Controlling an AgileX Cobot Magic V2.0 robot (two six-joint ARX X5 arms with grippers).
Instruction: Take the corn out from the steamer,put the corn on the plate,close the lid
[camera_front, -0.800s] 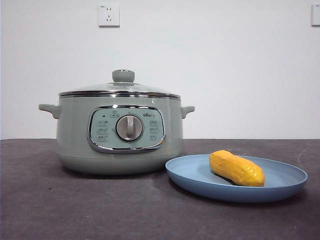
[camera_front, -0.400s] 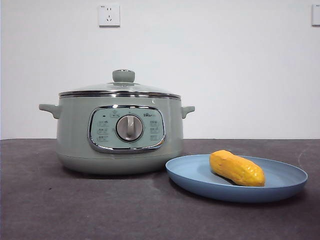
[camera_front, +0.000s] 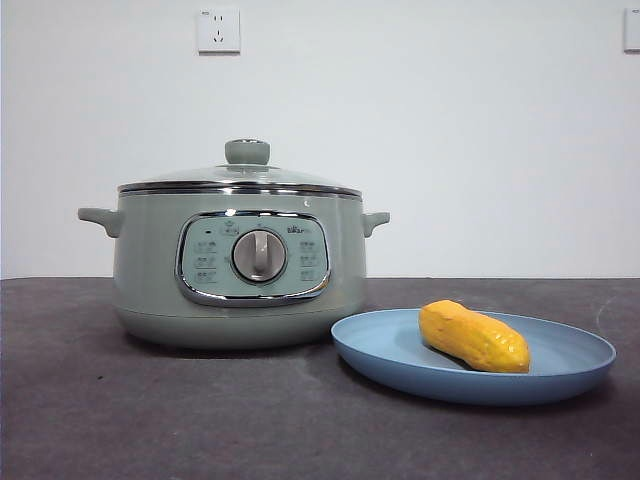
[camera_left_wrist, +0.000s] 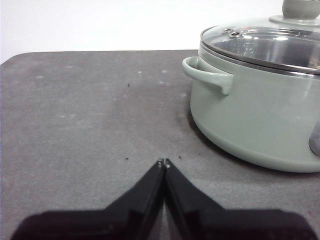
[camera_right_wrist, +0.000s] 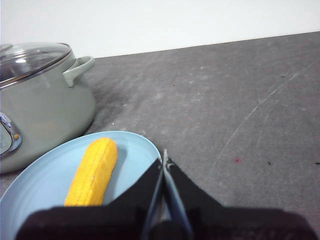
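The corn (camera_front: 473, 337) lies on the light-blue plate (camera_front: 560, 375) to the right of the steamer (camera_front: 150, 270); it also shows in the right wrist view (camera_right_wrist: 93, 171) on the plate (camera_right_wrist: 45, 180). The glass lid (camera_front: 240, 178) with its green knob sits shut on the steamer. My left gripper (camera_left_wrist: 164, 162) is shut and empty, low over the mat beside the steamer's handle (camera_left_wrist: 207, 76). My right gripper (camera_right_wrist: 164, 159) is shut and empty at the plate's edge. Neither arm shows in the front view.
A dark grey mat (camera_front: 200, 420) covers the table. A white wall with a socket (camera_front: 218, 30) stands behind. The lid shows in the left wrist view (camera_left_wrist: 265, 45) and the right wrist view (camera_right_wrist: 30, 57).
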